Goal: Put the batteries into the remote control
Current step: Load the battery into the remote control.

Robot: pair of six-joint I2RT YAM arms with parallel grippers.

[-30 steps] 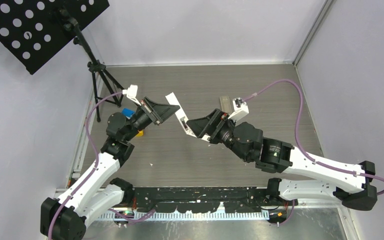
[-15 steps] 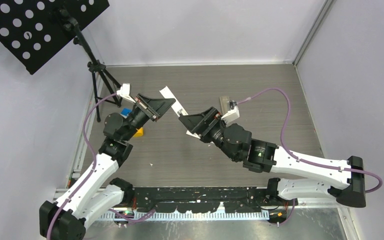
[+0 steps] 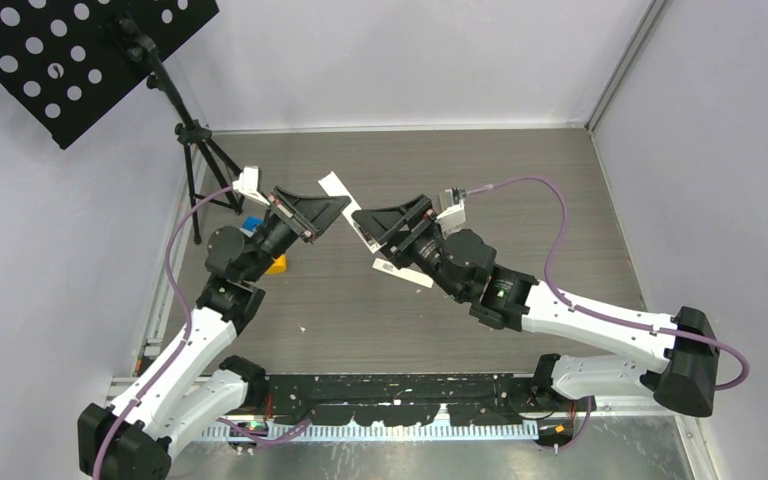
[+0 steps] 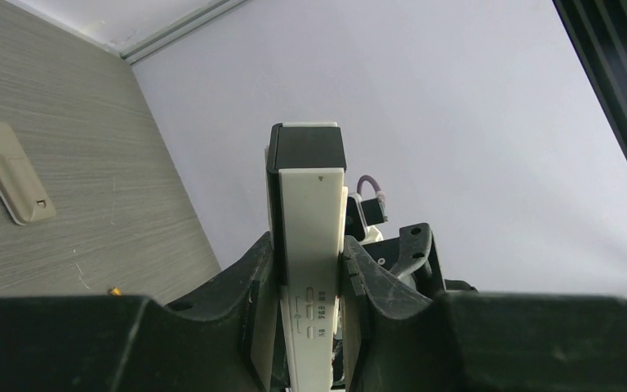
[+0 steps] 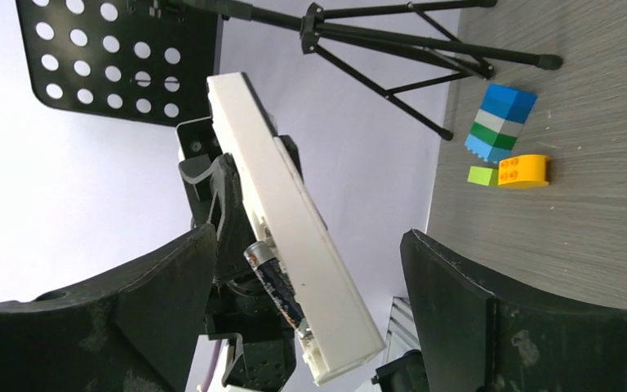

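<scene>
The left tool [image 4: 309,255] grips the white remote [image 4: 312,208], a dark battery [image 5: 273,282] loose in it. The right tool [image 5: 306,241], open and empty before the remote, probably must press this battery home.

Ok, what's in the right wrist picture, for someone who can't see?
A long white plastic remote control, a dark cylindrical battery at its back, hovers between the right gripper's open black fingers. Coloured toy blocks lie behind.

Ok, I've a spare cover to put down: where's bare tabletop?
Bare: the far right corner of the table, beyond the right arm's cable, and the near middle between both arms. Crowded: by the toy blocks and tripod at left.
</scene>
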